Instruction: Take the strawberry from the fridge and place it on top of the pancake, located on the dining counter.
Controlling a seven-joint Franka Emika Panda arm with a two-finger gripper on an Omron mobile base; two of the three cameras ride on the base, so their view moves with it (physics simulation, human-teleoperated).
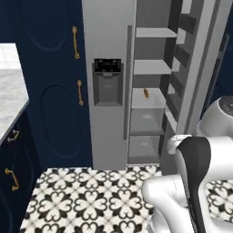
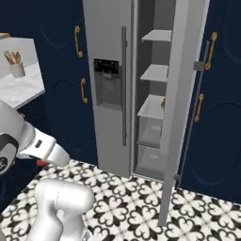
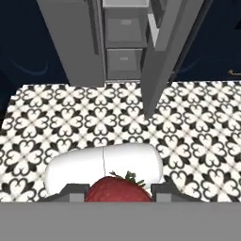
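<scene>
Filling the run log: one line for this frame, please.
stage: carry | gripper: shut on strawberry | fridge: right door open | orange-brown food item: on fridge shelf | pancake: not placed yet

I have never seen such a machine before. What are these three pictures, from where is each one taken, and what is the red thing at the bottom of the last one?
These are rendered pictures of a white robot arm on a driving base, in a kitchen. Two cameras ride on the base behind the arm, one to its left and one to its right; both look at the grey fridge, whose right door stands open. An orange-brown food item lies on one shelf. The third camera sits on the hand and looks along the pincer, down at the patterned floor. The red thing is the strawberry, sitting between the two dark fingertips, so the pincer seems closed on it. The berry is already out of the fridge.
</scene>
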